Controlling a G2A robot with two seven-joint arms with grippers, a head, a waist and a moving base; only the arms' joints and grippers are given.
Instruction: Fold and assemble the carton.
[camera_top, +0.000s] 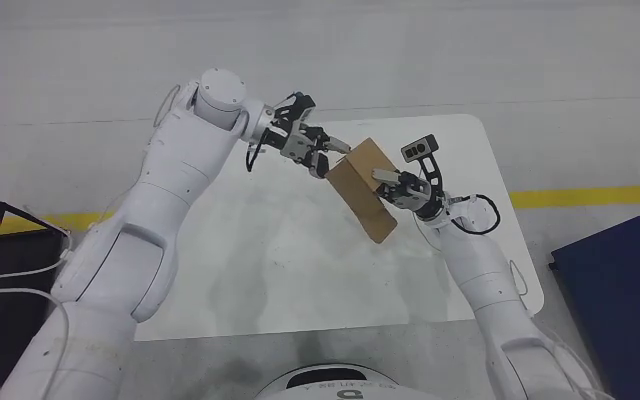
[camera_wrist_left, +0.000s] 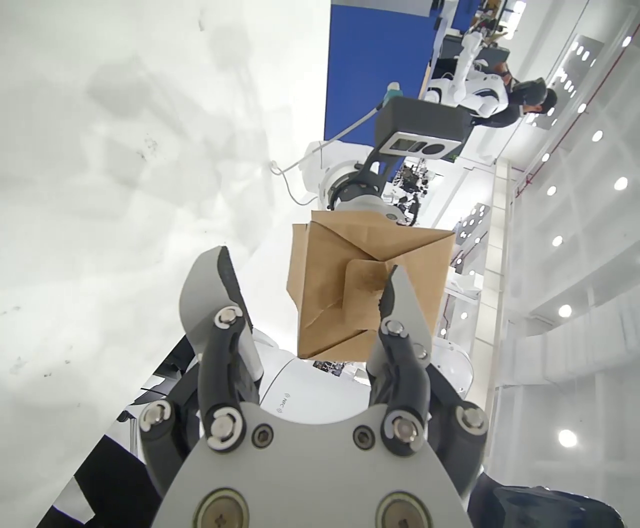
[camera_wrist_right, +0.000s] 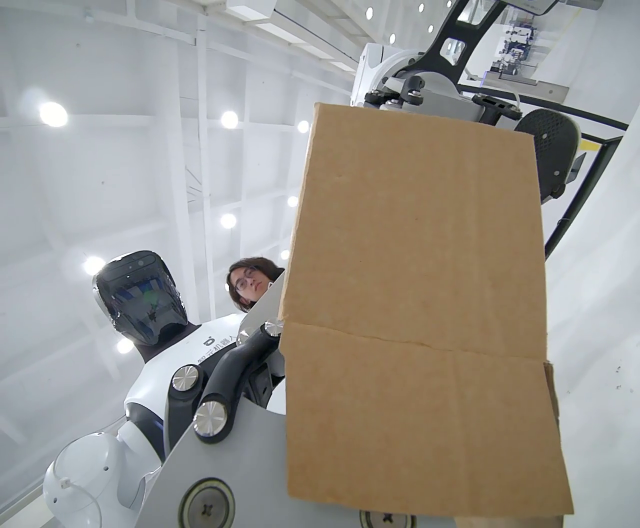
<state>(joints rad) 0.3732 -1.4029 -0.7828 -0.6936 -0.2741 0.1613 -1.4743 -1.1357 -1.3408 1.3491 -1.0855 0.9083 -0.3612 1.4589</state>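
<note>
The left gripper (camera_wrist_left: 307, 262) is spread wide, with one fingertip (camera_wrist_left: 397, 295) at the folded end flaps of the single brown cardboard carton (camera_wrist_left: 325, 280). The right gripper (camera_top: 388, 183) is clamped on the carton's opposite side, holding it tilted above the white table (camera_top: 250, 270), between the two grippers.

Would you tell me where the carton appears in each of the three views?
Top view: carton near the centre, between the left gripper and right gripper.
Left wrist view: carton just beyond the fingers, folded end facing.
Right wrist view: carton close up, plain panel facing.
Shared landmark: the left gripper; one of its fingers shows behind the carton.
</note>
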